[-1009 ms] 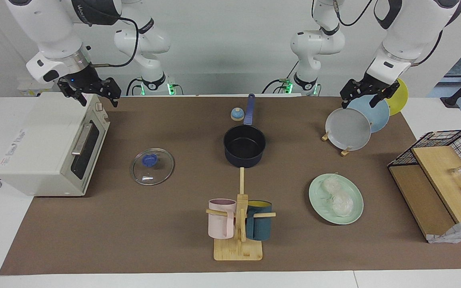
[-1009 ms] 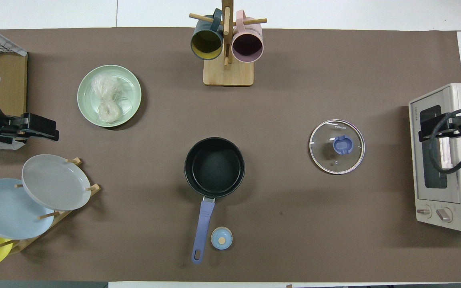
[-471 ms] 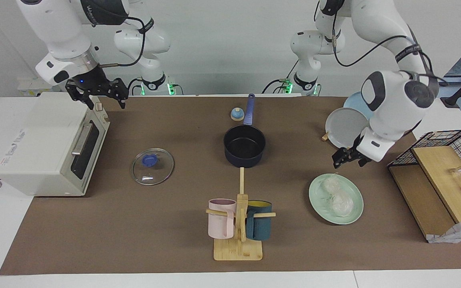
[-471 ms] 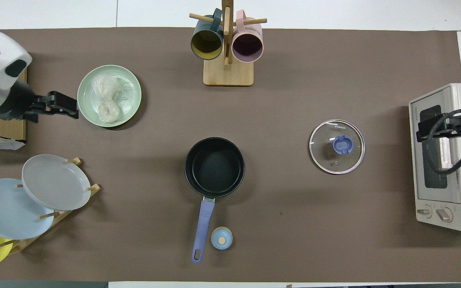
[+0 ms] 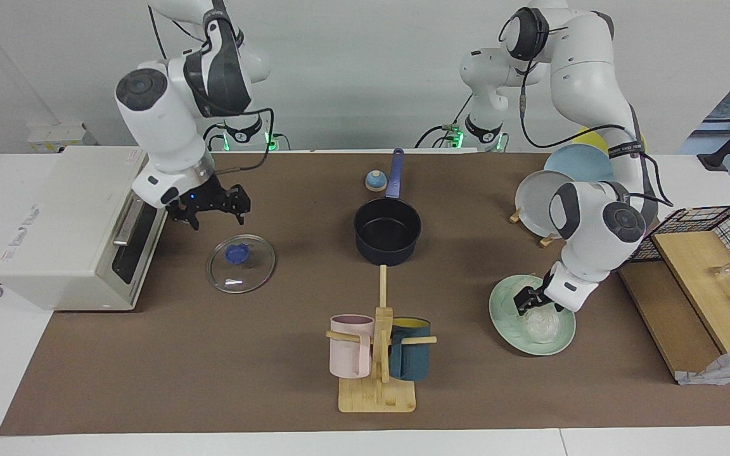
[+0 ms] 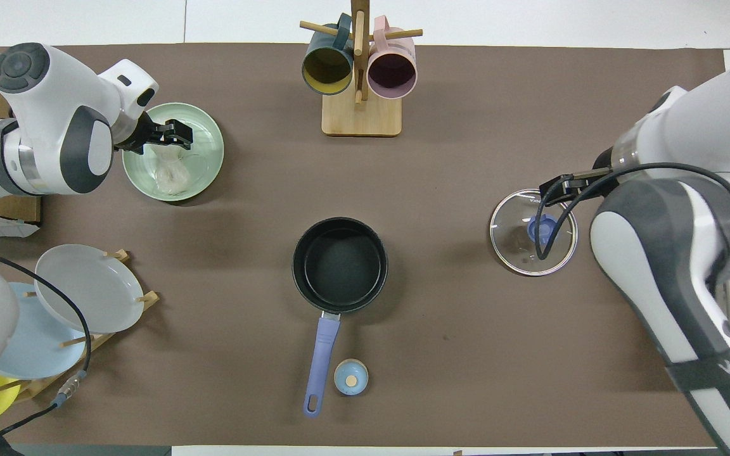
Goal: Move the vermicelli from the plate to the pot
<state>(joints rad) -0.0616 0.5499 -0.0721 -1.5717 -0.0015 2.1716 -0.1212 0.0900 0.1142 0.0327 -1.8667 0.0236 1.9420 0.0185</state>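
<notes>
The vermicelli (image 5: 543, 325) is a whitish clump lying on the pale mint-green plate (image 5: 503, 322), toward the left arm's end of the table. It also shows in the overhead view (image 6: 172, 175) on the plate (image 6: 211, 166). My left gripper (image 5: 531, 303) is open and low over the plate, at the noodles; in the overhead view (image 6: 172, 135) its fingers stand astride part of the clump. I cannot tell whether it touches them. The dark navy pot (image 5: 387, 232) stands empty mid-table, also seen from overhead (image 6: 339, 265). My right gripper (image 5: 213, 215) is open, above the mat beside the glass lid.
A glass lid (image 5: 241, 263) lies between the pot and the toaster oven (image 5: 73, 228). A wooden mug rack (image 5: 377, 354) with two mugs stands farther from the robots than the pot. A rack of upright plates (image 5: 539, 197), a small blue bell (image 5: 375, 181) and a wire basket (image 5: 707, 234) are also here.
My left gripper has swung from above the upright plates down onto the mint plate. My right gripper has moved from above the oven down toward the glass lid.
</notes>
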